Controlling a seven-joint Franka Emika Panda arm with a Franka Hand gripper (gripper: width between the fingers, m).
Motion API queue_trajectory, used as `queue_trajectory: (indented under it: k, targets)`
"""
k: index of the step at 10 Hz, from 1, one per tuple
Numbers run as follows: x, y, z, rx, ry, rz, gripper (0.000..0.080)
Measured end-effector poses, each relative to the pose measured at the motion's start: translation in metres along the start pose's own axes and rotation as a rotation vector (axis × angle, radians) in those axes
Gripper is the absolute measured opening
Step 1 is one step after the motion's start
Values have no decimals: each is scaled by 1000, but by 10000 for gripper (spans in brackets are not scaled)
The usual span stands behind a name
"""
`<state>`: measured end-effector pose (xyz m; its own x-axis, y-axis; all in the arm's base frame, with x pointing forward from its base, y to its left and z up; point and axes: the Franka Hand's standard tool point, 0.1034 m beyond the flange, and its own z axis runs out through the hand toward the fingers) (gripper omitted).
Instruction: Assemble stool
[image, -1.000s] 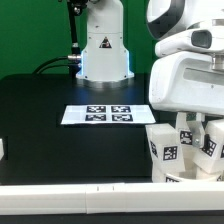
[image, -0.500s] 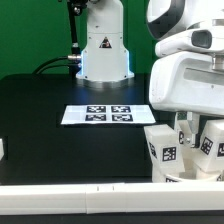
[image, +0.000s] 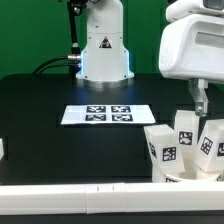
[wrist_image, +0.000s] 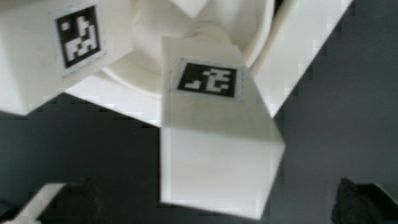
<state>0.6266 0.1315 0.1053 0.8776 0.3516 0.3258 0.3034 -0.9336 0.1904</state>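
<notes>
The stool, a white plastic kit of chunky block legs (image: 160, 150) tagged with black-and-white squares and a short round ring-shaped seat (wrist_image: 134, 95), stands at the exterior view's right, near the front of the black table (image: 60, 95) and just behind the long white border rail (image: 90, 197). Three legs rise from the cluster in that view; the seat beneath them is mostly cut off by the rail. In the wrist view one long leg (wrist_image: 217, 130) runs outward from the seat's rim with its tag facing the camera, and a second tagged block (wrist_image: 63, 45) sits beside it.

The two-finger gripper (image: 200, 100) of the white arm hangs above the legs, apart from them, with its jaws spread wide and nothing between them. Only dark finger tips (wrist_image: 50, 203) show at the corners of the wrist view, well clear of the leg on either side.

The step in hand looks like letting go of a fitted leg and backing off. To do it well, lift straight along the leg's axis so neither finger brushes the tagged faces. Whether the leg is fully seated in the seat cannot be told from here, since the joint is hidden, so it would be wise to confirm the fit before reaching for another part.

Further back lies the thin flat white marker board (image: 108, 114), with the robot's base (image: 104, 50) behind it.
</notes>
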Motion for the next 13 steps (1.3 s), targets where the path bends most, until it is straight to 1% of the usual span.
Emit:
queue_trajectory:
  k: [3, 4, 5, 6, 7, 8, 9, 12, 13]
  targets:
    - [-1, 1, 1, -1, -4, 2, 649]
    - [-2, 7, -2, 8, -44, 22, 649]
    - [3, 16, -9, 27, -54, 68, 649]
    - [0, 19, -13, 60, -135, 124, 649]
    - [0, 21, -17, 93, -247, 161, 649]
    - [5, 26, -16, 107, -287, 181, 649]
    - [3, 26, -12, 106, -319, 188, 649]
    - [4, 27, -11, 105, -314, 175, 649]
    - [6, 24, -8, 115, -322, 243, 649]
